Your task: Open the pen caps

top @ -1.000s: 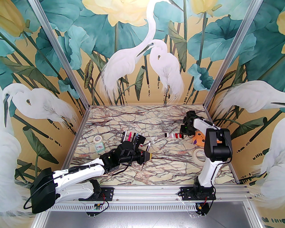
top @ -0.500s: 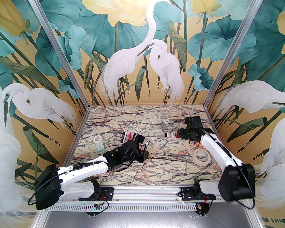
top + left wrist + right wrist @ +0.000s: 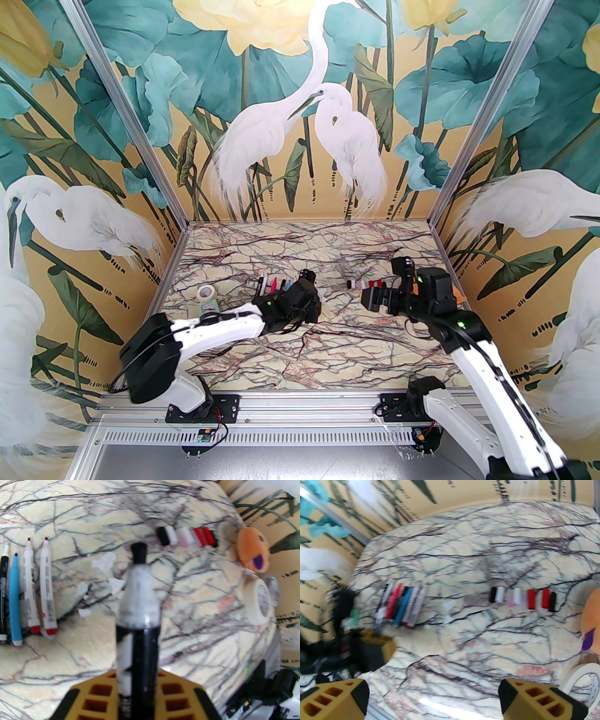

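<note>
Evidently the job is nearly finished. The left gripper point(image 3: 137, 691) is clamped on a black pen point(image 3: 138, 611) whose tip looks bare, though blur leaves that unsure. Ahead of it to the left lie the other pens point(image 3: 30, 590), uncapped. Ahead to the right, the caps point(image 3: 187, 536) sit in a row. The right gripper point(image 3: 433, 691) hangs empty, fingers wide apart. Probably only laying down this pen is left. The table point(image 3: 464, 550) is veined marble, walled by heron murals point(image 3: 300, 117).
</note>
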You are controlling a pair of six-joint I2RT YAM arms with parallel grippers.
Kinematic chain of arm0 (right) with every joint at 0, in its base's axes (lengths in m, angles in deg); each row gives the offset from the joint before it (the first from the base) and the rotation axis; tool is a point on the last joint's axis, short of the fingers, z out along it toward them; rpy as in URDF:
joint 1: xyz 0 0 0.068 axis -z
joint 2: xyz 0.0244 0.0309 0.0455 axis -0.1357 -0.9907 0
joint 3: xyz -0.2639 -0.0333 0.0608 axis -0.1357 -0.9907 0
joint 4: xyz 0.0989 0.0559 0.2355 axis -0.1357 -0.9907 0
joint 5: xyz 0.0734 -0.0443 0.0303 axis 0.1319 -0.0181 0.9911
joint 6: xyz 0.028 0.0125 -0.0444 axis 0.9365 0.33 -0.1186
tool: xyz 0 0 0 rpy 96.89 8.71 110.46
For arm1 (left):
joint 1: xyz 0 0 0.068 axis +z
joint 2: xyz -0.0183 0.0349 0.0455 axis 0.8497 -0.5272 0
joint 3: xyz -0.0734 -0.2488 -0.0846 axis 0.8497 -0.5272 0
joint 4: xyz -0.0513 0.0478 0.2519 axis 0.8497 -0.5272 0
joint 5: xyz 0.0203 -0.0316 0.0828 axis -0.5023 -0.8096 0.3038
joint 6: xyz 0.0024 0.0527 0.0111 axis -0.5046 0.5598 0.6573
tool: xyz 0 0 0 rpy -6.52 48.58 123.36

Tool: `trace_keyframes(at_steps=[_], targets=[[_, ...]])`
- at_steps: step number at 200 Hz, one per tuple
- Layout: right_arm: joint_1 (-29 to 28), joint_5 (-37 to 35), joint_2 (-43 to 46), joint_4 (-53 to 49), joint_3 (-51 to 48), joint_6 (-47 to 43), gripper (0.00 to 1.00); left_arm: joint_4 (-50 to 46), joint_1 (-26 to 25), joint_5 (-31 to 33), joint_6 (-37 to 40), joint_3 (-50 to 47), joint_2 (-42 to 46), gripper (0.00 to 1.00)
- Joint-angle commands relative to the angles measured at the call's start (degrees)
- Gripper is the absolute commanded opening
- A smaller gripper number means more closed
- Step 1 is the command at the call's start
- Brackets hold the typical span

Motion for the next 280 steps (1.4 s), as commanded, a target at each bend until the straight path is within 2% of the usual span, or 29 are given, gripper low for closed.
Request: trace_keyframes(at_steps=[1, 45, 96, 128, 221, 280], targets=[[-0.2, 5.93, 4.14, -3.53, -0.45, 0.71, 0.99, -6.54, 0.64, 5.58, 1.34, 5.38, -5.27, 0.04], [-0.18, 9.13, 7.92, -5.69, -0.19, 0.08, 0.99, -11.8, 1.28, 10.01, 1.69, 14.71, -15.08, 0.04], [-0.23, 1.97, 12.57, -6.77, -1.02, 0.34, 0.99, -13.01, 4.1, 8.38, 2.71, 19.64, -20.95, 0.05], [-0.17, 0.68, 12.85, -6.25, -1.68, 0.78, 0.99, -15.53, 5.14, 7.87, 4.27, 23.69, -24.72, 0.07], [-0.17, 1.17, 11.93, -5.98, -1.94, 0.7, 0.99, -19.29, 6.97, 10.43, 4.27, 28.4, -30.14, 0.08], [-0.17, 1.12, 11.62, -6.09, -2.07, 0.87, 0.99, -19.29, 7.15, 10.09, 4.33, 28.53, -31.2, 0.14]])
